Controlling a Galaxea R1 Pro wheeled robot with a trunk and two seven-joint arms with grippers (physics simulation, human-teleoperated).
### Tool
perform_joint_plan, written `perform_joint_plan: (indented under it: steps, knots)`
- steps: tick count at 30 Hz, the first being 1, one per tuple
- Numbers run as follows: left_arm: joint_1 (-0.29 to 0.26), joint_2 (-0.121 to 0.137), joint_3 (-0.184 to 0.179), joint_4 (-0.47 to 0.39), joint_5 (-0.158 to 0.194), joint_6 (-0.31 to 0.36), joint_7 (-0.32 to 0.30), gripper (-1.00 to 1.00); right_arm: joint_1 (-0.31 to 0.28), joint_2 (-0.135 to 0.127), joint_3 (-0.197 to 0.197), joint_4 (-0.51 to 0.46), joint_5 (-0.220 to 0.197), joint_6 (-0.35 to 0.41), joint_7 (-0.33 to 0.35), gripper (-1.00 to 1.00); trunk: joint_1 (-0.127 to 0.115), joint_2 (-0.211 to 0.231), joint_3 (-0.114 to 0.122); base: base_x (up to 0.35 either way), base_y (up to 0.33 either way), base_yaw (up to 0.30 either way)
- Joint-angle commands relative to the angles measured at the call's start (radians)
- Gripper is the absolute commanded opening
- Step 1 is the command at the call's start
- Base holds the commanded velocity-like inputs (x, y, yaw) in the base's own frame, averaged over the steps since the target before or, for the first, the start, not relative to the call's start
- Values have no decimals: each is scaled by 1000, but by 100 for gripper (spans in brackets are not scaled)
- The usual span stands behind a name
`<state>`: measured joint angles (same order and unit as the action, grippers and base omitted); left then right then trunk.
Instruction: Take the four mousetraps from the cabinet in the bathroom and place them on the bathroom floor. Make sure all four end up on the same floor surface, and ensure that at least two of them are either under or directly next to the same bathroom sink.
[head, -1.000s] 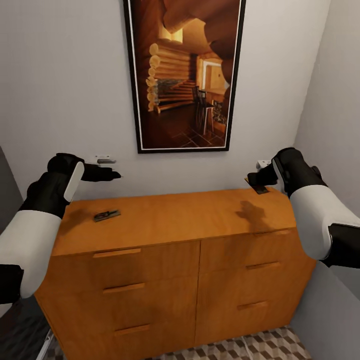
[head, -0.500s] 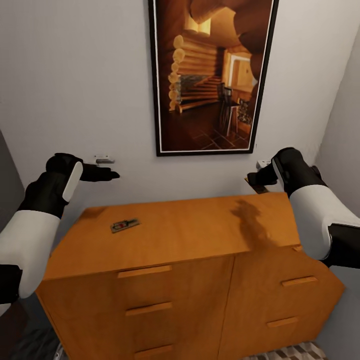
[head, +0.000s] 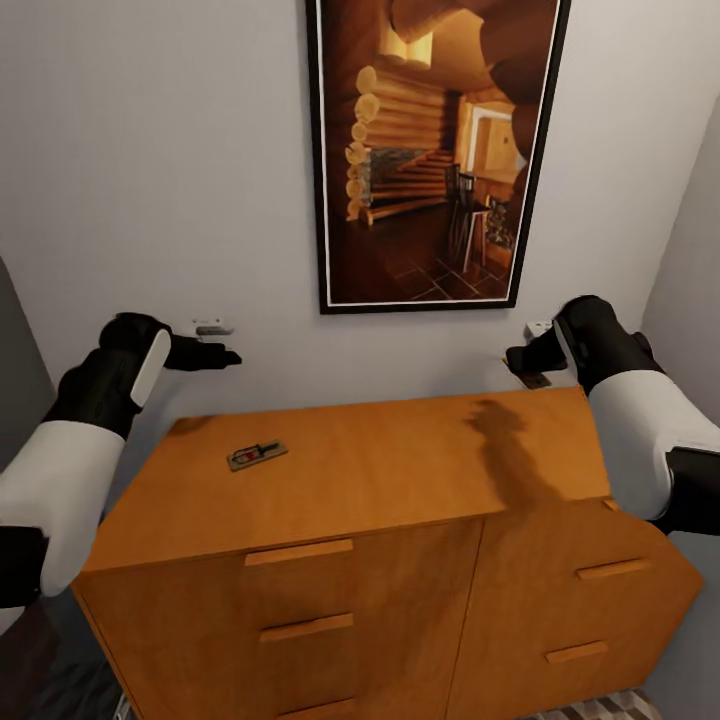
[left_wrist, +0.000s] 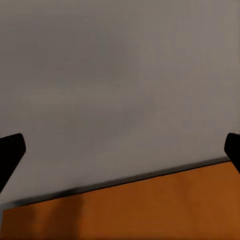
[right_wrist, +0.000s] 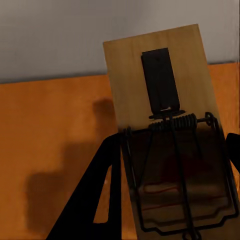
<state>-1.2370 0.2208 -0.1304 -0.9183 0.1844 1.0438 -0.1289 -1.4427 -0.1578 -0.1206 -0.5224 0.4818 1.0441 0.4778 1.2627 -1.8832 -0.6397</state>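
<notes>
Leftward the view swung; right hand (head: 522, 360) pinches 1 mousetrap (right_wrist: 170, 145) above cabinet (head: 380, 470) edge.

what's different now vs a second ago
Mostly the view: the camera swung, so the cabinet and the picture shifted across the frame together. Nothing was grasped or released. The right gripper keeps its hold on one mousetrap above the cabinet's right end. The left gripper stays open and empty near the wall. The other mousetrap lies on the cabinet top as before.
</notes>
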Motion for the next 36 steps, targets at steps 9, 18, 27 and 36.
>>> perform_joint_plan:
  steps: [9, 18, 27, 36]
  knots:
    - [-1, -8, -7, 42, 4, 3, 2, 100, -1, -81, -5, 18, 32, 3, -2, -100, 0, -1, -1, 0, 0, 0]
    - [-1, -18, -17, 44, 4, 3, 2, 100, -1, -135, -4, 22, 38, 3, -7, -100, 0, -1, -1, 0, 0, 0]
    - [-1, -16, -122, 38, 8, 3, 0, 100, -1, -139, -4, 22, 41, 3, -8, -100, 0, -1, -1, 0, 0, 0]
    - [-1, 2, -277, 30, 147, 3, -44, 100, -1, -139, -4, 22, 43, 3, -9, -100, 0, -1, -1, -1, 0, 0]
